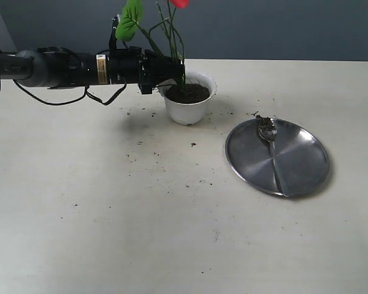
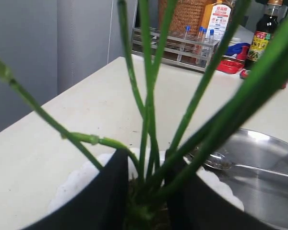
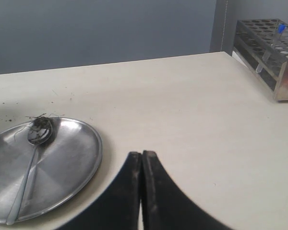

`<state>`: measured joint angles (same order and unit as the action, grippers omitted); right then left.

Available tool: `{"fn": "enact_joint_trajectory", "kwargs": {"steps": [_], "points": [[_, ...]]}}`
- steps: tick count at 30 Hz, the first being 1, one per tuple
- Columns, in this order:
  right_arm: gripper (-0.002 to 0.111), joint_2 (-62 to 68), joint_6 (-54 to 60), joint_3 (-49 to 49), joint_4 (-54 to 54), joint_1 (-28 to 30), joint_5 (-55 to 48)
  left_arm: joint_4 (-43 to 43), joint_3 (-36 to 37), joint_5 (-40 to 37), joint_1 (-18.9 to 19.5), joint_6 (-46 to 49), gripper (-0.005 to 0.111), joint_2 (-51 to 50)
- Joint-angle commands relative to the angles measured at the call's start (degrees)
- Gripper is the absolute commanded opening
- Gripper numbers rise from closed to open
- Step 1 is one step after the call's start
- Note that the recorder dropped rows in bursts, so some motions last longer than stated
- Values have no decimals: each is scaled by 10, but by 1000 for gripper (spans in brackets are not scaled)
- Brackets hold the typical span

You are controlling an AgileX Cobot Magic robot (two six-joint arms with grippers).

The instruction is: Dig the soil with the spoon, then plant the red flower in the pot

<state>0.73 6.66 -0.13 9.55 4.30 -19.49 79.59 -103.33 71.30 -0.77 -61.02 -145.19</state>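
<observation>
From the exterior view: a white pot (image 1: 189,110) upright on the counter (image 1: 110,202), filled with dark soil (image 1: 188,93). Standing in that soil, the red flower (image 1: 170,37), stems rising, green leaf and a red bloom up at the frame's top edge. Reaching in from the left at rim height, the left gripper (image 1: 172,70), its tip at the stems just above the soil. Right of the pot and apart from it, a round steel plate (image 1: 306,159) with the spoon (image 1: 271,144) lying in it, bowl toward the pot and clotted with earth. Crumbs scattered over the counter around the pot.

From the left wrist view: black fingers (image 2: 105,201) either side of the green stems, a narrow gap between them, white pot rim beneath. Impossible to tell whether pressing on the stems or just clear of them. Beyond, spoon and plate; farther back, a test-tube rack (image 2: 182,45) and a dark bottle (image 2: 261,38).

From the right wrist view: right gripper (image 3: 142,155) closed tight, fingers pressed together, nothing between them, over bare counter near the plate's edge. Spoon in the plate, soil on its bowl.
</observation>
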Motion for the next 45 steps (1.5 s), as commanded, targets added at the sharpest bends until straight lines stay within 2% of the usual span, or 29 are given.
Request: {"fn": "enact_joint_trajectory", "kwargs": {"steps": [1,8,14,33,38,45], "points": [[-1,-2,0,1,-1,2,3,10,5,-13,-4,2,26,10],[-1,-2,0,1,-1,2,3,10,5,-13,-8,2,29,22],[-1,-2,0,1,-1,2,3,11,5,-13,-35,9,29,22],[-1,-2,0,1,-1,2,3,10,5,-13,-34,8,29,22],[-1,-2,0,1,-1,2,3,10,5,-13,-33,7,37,22],[-1,-2,0,1,-1,2,3,11,5,-13,-28,1,38,25]]}}
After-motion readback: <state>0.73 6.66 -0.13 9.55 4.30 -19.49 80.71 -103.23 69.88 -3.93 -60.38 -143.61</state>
